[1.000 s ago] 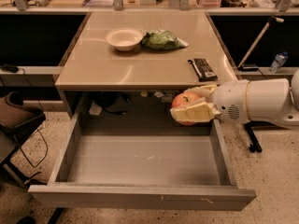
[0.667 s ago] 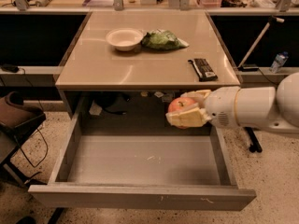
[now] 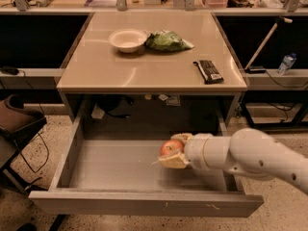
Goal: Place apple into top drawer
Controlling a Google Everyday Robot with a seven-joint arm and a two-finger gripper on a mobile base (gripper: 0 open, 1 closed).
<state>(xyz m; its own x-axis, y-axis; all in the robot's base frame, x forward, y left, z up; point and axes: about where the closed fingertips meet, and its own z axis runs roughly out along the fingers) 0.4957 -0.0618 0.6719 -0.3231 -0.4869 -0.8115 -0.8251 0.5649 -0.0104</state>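
The red-orange apple (image 3: 170,148) is held between the pale fingers of my gripper (image 3: 175,151), which is shut on it. The gripper reaches in from the right on a white arm and sits low inside the open top drawer (image 3: 120,165), over its right half, close to the grey floor. I cannot tell whether the apple touches the floor. The drawer is pulled fully out under the tan table (image 3: 120,71), its scuffed front panel (image 3: 144,203) nearest the camera.
On the table stand a white bowl (image 3: 127,39), a green leafy bag (image 3: 166,41) and a dark bar (image 3: 208,71). A brown chair (image 3: 17,121) is at the left. A water bottle (image 3: 286,63) sits on the right shelf.
The gripper with the apple has moved left and down, from near the table's front right edge into the open drawer.
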